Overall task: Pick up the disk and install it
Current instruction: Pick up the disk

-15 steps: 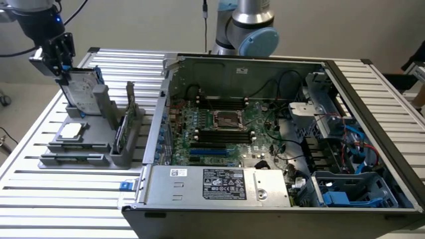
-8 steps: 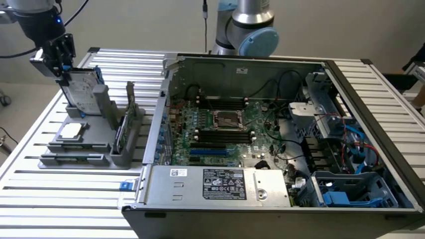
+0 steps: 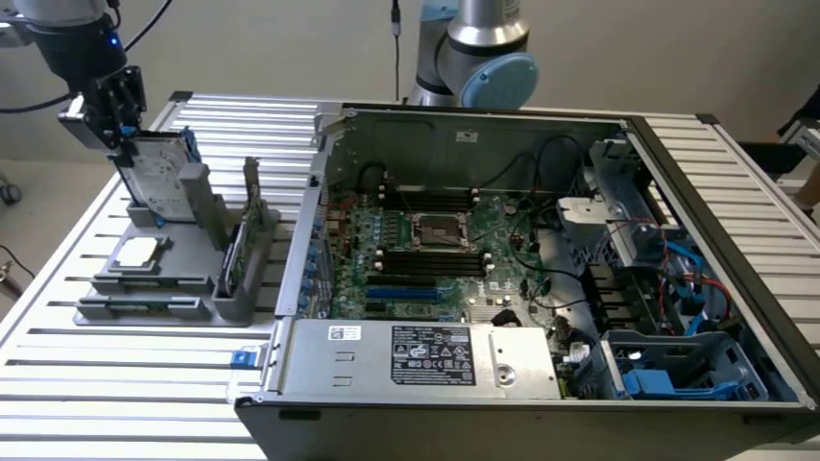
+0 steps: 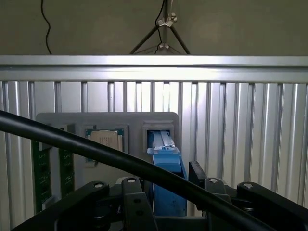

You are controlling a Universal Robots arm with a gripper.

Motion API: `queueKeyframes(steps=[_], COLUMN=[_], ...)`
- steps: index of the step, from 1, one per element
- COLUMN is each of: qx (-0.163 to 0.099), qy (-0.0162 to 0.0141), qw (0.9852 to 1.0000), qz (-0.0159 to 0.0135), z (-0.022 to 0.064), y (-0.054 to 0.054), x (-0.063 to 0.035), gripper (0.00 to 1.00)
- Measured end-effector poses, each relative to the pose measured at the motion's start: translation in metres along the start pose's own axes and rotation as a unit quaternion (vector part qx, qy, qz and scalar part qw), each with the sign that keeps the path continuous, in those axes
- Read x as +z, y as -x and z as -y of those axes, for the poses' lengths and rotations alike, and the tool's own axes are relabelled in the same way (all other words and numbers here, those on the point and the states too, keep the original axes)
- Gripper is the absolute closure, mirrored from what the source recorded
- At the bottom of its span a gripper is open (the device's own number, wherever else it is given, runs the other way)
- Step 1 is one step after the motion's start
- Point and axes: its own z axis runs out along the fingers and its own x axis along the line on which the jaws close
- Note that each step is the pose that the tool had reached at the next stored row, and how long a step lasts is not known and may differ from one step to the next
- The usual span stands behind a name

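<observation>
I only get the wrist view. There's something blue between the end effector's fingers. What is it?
Observer: The blue carrier around a silver disk, standing on edge in a grey holder.
Operator: What's beside the holder?
Observer: An open computer case, on the exterior view's right of it.
Operator: Anything blue inside?
Observer: Yes, a blue plastic part at the case's end on the exterior view's right.

tabletop (image 3: pixel 115 384) was ribbed bare metal, satin sheen | disk (image 3: pixel 156 168) showed smooth silver-grey metal in a blue plastic carrier (image 4: pixel 168 166) | holder (image 3: pixel 141 305) looked matt grey plastic | pincer (image 3: pixel 113 113) looked matt black | computer case (image 3: pixel 474 134) was dull grey sheet metal
</observation>
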Motion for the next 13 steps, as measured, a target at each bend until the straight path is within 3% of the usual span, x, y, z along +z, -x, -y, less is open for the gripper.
queueKeyframes(steps=[3, 10, 12, 13], qx=[0.000, 0.000, 0.000, 0.000], qy=[0.0002, 0.0001, 0.0001, 0.0001], qw=[1.0000, 1.0000, 1.0000, 1.0000], qz=[-0.0019, -0.0021, -0.0020, -0.0021], z=[0.0000, 0.0000, 0.0000, 0.0000], y=[0.0000, 0.0000, 0.0000, 0.0000], x=[0.0008, 0.0013, 0.0013, 0.0013], gripper=[0.52, 0.52, 0.54, 0.61])
